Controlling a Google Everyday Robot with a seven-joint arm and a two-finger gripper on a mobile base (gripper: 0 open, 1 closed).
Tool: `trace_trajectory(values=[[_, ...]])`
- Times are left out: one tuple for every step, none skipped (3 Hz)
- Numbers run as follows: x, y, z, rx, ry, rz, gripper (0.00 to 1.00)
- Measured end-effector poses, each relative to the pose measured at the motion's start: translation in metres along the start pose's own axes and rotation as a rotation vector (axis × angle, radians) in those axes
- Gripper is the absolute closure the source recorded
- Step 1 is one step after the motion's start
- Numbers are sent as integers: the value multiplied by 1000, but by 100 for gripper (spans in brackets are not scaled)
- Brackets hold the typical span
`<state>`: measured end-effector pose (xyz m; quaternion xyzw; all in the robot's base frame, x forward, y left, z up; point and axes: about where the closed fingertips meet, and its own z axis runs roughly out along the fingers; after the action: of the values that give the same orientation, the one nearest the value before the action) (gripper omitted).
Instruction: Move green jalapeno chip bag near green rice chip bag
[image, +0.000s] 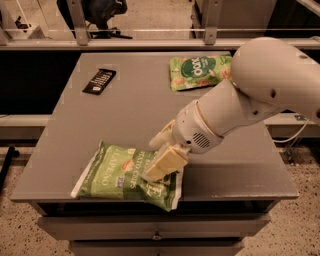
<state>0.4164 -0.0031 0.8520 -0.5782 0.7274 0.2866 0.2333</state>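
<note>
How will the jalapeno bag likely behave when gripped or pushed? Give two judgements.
Probably floppy: the jalapeno bag looks crinkled and puffy, so it may sag from the gripper, which is at its right end. Likely light, so a push should slide it on the smooth table.

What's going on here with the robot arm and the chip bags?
One robot arm reaches down to the green jalapeno chip bag, which lies at the near edge of the table. Its gripper sits over the bag's right end. The green rice chip bag lies flat at the far right, well apart, so the move is not yet done.
</note>
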Motion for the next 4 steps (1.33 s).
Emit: trace_trajectory(values=[[6, 1, 4, -16, 10, 35, 64], [10, -1, -2, -6, 15, 58, 87], [10, -12, -29, 55, 20, 63, 100], [11, -29, -81, 161, 33, 64, 100]])
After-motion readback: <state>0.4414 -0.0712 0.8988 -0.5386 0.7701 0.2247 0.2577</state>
